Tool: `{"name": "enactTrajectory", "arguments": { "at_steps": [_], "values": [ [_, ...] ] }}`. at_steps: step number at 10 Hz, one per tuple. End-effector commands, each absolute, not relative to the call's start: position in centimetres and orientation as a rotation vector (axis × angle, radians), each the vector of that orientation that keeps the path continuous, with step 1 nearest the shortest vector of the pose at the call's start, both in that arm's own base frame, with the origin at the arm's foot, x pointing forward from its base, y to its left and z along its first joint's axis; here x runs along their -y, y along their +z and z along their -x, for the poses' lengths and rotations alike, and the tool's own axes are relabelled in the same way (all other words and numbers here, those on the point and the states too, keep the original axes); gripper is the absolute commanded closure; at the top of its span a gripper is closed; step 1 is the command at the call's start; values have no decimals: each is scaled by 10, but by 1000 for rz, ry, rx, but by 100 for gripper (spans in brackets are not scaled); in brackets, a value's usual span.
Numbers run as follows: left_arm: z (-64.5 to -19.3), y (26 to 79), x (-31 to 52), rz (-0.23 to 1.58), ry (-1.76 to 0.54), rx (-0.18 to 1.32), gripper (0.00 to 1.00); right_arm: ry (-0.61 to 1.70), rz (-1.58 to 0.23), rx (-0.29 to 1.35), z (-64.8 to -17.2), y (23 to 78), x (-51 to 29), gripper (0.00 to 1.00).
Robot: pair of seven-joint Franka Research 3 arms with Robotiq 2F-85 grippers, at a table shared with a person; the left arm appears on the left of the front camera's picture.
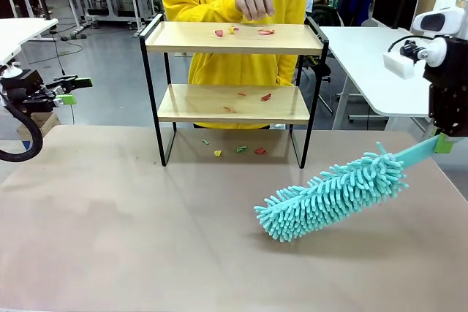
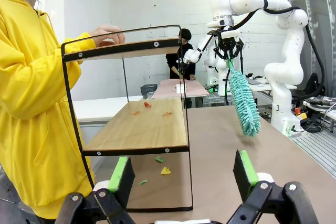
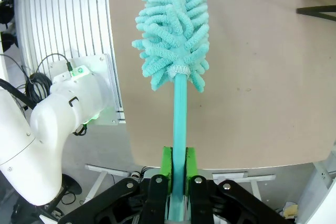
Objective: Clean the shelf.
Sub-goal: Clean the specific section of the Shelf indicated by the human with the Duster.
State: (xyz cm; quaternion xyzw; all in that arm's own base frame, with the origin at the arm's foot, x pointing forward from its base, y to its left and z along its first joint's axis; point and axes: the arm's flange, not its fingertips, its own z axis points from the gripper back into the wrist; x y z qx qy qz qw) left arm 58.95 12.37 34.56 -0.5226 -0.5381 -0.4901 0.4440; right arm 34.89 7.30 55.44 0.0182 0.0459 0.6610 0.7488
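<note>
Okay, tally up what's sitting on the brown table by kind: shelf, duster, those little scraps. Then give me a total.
Shelf: 1
Chenille duster: 1
Coloured scraps: 10 (3 on the top board, 3 on the lower board, 4 on the table beneath)
Total: 12

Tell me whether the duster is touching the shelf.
No, the duster hangs clear of the shelf, held by the right gripper.
</note>
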Motion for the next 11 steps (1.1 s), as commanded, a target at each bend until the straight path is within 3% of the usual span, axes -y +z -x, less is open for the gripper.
{"name": "enactTrajectory", "arguments": {
  "at_steps": [1, 3, 5, 11],
  "values": [
    [-589, 349, -124, 1287, -1222, 1336, 0, 1446, -29, -98, -348, 557, -71, 87],
    [-589, 349, -124, 1287, -1222, 1336, 0, 1445, -40, -100, -349, 554, -73, 87],
    [-589, 349, -124, 1287, -1222, 1336, 0, 1451, -89, 58, -325, 592, -103, 87],
    [-589, 349, -124, 1287, -1222, 1336, 0, 1076, -126, 450, -263, 677, -263, 87]
  ]
}}
